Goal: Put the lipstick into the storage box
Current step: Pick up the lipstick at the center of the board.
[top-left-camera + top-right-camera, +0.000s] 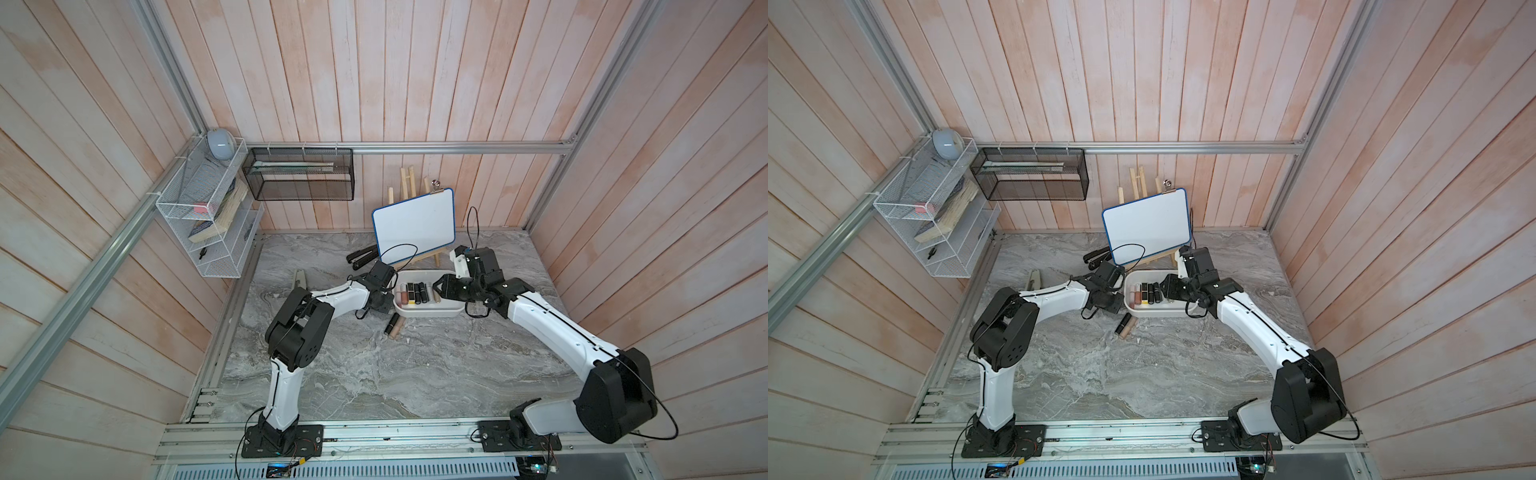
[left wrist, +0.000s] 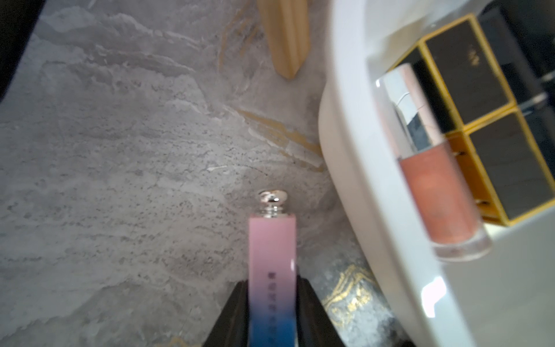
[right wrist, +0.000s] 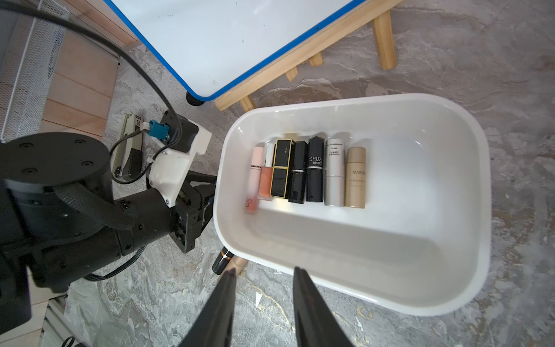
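Left claw (image 2: 272, 288): clamped on the pink-to-blue lipstick (image 2: 271, 249), one pad on each flat side near the blue end, silver cap pointing away from me.
Why this hold: a low grip leaves the capped end free. I judge that helps me lay it down flat beside the others.
Lipstick location: outside the storage box (image 2: 354, 186), just beside its outer wall. I cannot tell whether it is off the marble table (image 1: 374, 374).
Top-view position: my left claw sits against the box's left edge, near frame centre.
Right claw (image 3: 264, 272): jaws apart, nothing between them, hanging at the box's near rim. Probably on standby, and no contact that I can see.
Box contents: row of seven tubes (image 3: 306, 174) lying side by side at one end: pale pink, peach, black-and-gold, two black, silver, tan. The rest of the floor is bare.
Outside the box: black and tan tubes (image 1: 392, 326) lie together on the table, just below the box in both top views.
Next, my judgement: lift clear of the wall, then lower onto the bare floor.
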Controlling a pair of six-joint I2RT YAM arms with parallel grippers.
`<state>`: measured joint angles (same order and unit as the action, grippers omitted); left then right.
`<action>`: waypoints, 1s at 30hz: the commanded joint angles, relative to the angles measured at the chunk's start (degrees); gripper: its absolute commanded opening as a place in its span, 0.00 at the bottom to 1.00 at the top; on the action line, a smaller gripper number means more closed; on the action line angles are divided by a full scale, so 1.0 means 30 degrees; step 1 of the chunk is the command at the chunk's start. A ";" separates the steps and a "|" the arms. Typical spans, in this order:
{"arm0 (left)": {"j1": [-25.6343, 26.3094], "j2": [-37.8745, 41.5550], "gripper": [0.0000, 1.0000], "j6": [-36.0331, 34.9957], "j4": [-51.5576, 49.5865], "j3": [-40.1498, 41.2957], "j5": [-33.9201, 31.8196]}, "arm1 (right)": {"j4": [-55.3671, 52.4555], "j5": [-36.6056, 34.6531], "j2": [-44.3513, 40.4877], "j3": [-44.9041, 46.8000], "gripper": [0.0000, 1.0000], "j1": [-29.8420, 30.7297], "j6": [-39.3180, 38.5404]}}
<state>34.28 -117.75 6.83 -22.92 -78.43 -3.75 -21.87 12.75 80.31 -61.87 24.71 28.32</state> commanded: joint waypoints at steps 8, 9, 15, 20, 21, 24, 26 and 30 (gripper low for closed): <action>-0.0042 0.1682 0.23 0.1211 -0.0828 0.2499 0.0704 | 0.0808 0.0669 -0.0287 0.0076 0.36 0.0084 0.0338; -0.0151 0.2201 0.23 0.1412 -0.0788 0.2818 0.0868 | 0.1034 0.0901 -0.0287 0.0163 0.36 0.0084 0.0416; -0.1334 0.5657 0.23 0.2499 -0.0649 0.4323 0.3031 | 0.2448 0.2492 -0.0285 0.0524 0.36 0.0084 0.0909; -0.2859 0.8782 0.23 0.3494 -0.0040 0.5367 0.6507 | 0.4517 0.4289 -0.0549 0.1084 0.36 0.0033 0.1477; -0.3126 0.9285 0.23 0.3693 0.0159 0.5526 0.7174 | 0.4989 0.4616 -0.0608 0.1227 0.37 0.0003 0.1623; -0.4036 1.0955 0.23 0.4754 0.1400 0.6132 1.0138 | 0.6815 0.6006 -0.0781 0.1799 0.39 -0.0313 0.2400; -0.4638 1.1879 0.23 0.5591 0.2636 0.6710 1.2220 | 0.8028 0.7292 -0.0785 0.2195 0.39 -0.0583 0.3071; -0.5717 1.3257 0.23 0.7671 0.6250 0.8174 1.6469 | 1.0401 0.9654 -0.0726 0.2594 0.40 -0.0853 0.4333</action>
<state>18.59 -79.70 24.18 -13.69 -56.45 32.62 1.21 34.11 79.26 -54.92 22.61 37.80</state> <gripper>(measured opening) 0.245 0.404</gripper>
